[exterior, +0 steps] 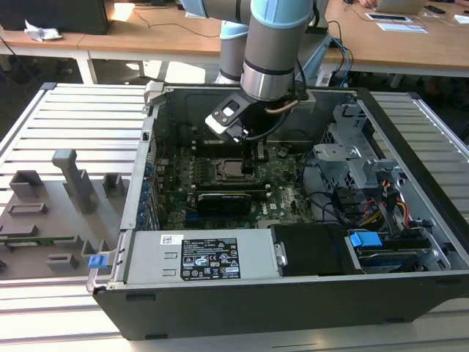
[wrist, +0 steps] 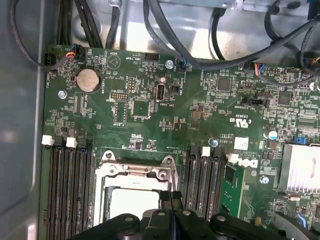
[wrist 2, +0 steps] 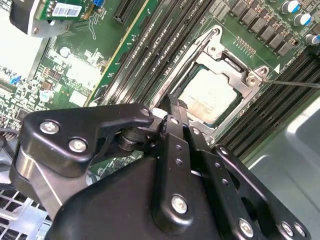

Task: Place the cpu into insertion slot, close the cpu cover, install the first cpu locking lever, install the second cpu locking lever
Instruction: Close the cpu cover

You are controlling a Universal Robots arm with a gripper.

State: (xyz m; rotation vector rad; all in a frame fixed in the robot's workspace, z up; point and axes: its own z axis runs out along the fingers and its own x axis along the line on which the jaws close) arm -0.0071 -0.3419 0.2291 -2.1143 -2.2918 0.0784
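On the exterior view's left, well apart from the jaws, grey plastic holders (exterior: 69, 187) stand on the slatted desk (exterior: 80, 110). Next comes the open computer case (exterior: 242, 301). The arm (exterior: 275, 51) reaches down into it, and the jaws hang just over the green board (exterior: 286, 194), right beside the slot (exterior: 220, 176).

In the first wrist view, long black memory sockets (wrist: 70, 195) run along one side of the jaws and three more (wrist: 202, 185) along the other. The jaws are pressed together with only a thin seam between them, and nothing shows in their grip.

The chip (wrist 2: 210, 95) sits in the slot right at the tips of the jaws. It is a small flat square with a dull silver-grey top, rounded corners and a thin green edge. The cover (wrist 2: 216, 50), a silver metal frame with a large square window, lies down over the chip's rim, and the chip's top shows through the window. The tips of the jaws are at the cover's edge; whether they touch it I cannot tell. A thin metal rod (wrist 2: 295, 83) sticks out past the cover's corner, on the side away from the jaws.

To the exterior view's right of the jaws stand a grey drive cage (exterior: 352, 158) and, nearer the case front, a blue tab (exterior: 365, 239).
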